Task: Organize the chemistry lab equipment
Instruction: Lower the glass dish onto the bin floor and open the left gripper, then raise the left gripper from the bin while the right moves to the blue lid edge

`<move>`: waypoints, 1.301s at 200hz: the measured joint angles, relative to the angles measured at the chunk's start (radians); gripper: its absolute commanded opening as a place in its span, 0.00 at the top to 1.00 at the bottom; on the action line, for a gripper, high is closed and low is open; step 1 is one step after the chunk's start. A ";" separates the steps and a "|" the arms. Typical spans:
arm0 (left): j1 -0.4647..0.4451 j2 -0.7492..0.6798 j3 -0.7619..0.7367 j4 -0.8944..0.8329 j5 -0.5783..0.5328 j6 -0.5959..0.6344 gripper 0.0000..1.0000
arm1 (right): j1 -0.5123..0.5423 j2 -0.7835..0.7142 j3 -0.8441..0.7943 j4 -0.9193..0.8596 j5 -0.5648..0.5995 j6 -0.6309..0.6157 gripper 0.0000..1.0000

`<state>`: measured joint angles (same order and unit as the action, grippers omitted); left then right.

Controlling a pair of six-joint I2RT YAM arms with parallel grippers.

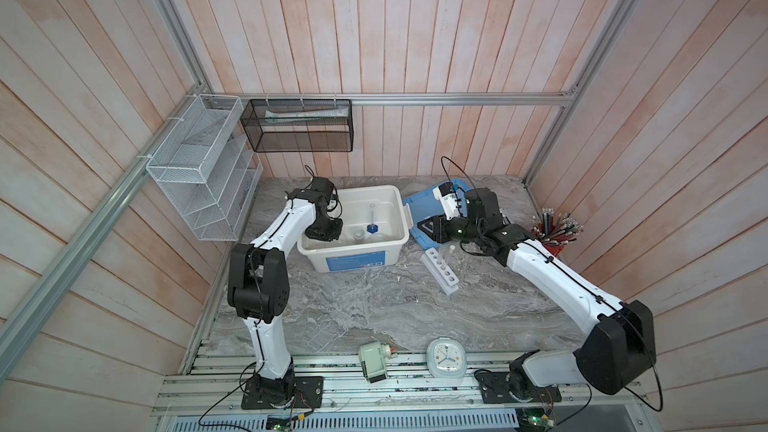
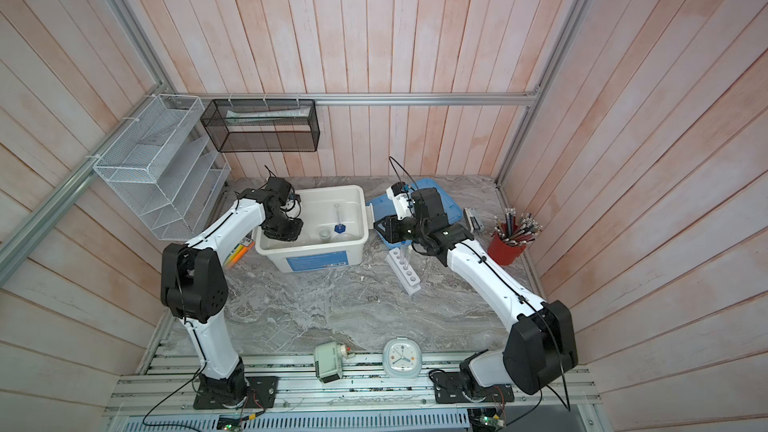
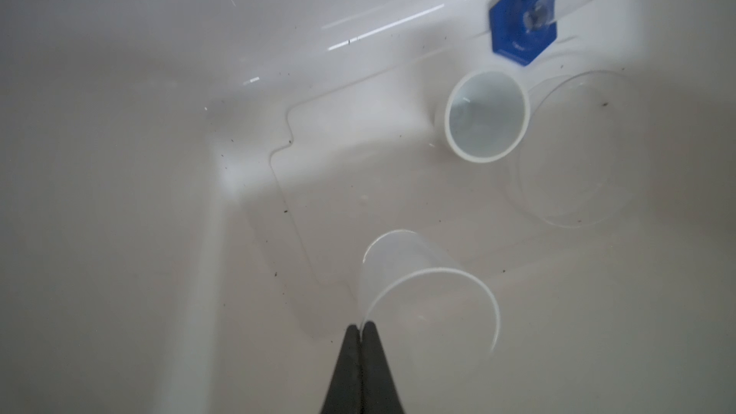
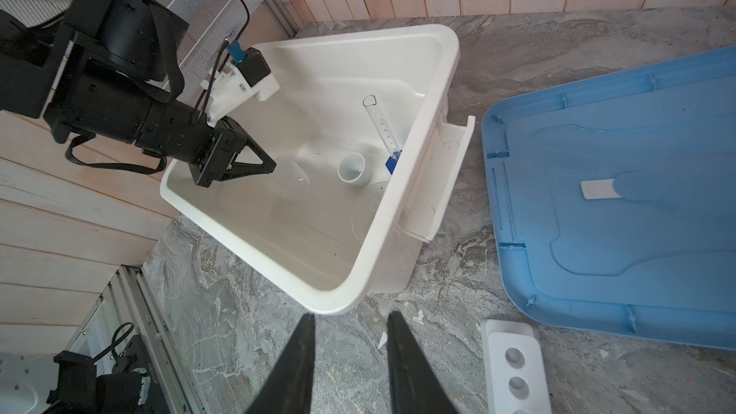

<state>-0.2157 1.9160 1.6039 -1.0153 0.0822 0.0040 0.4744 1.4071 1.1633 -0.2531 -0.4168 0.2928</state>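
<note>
Toward the back edge of the desk, left of middle, sits a white bin with its top open. A blue lid lies just to its right, near the back right corner. Between the bin and the front edge the marble is wide and bare. A clock sits at the front edge and a red cup of pencils at the right edge.

The left gripper reaches down inside the bin near its left wall, fingers pressed together on the rim of a clear cup. That cup is tipped, mouth toward the gripper, base toward the bin floor. Apart from it, a white cup stands mouth up. A round dish lies flat just beside the white cup. A cylinder stands on its blue base, long axis upright.

The right gripper hovers right of the bin, in front of the lid, fingers partly apart, holding nothing. A rack lies near it, long axis running back to front, holes up. A thin tube with a white cap shows at the rack's right side; whether it lies or stands I cannot tell.
</note>
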 measured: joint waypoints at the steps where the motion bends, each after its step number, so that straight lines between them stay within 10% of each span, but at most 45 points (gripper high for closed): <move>1: 0.000 0.000 -0.001 0.000 0.000 0.000 1.00 | 0.000 0.000 0.000 0.000 0.000 0.000 0.67; 119: -0.010 0.027 -0.014 0.041 0.018 -0.005 1.00 | -0.006 0.000 -0.012 0.014 0.000 0.000 0.67; 260: -0.010 0.029 0.016 0.046 0.024 0.058 0.52 | -0.014 0.000 -0.016 0.009 0.015 -0.001 0.62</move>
<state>-0.2260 1.9453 1.6203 -0.9695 0.1059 0.0624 0.4603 1.4071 1.1473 -0.2443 -0.4015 0.2920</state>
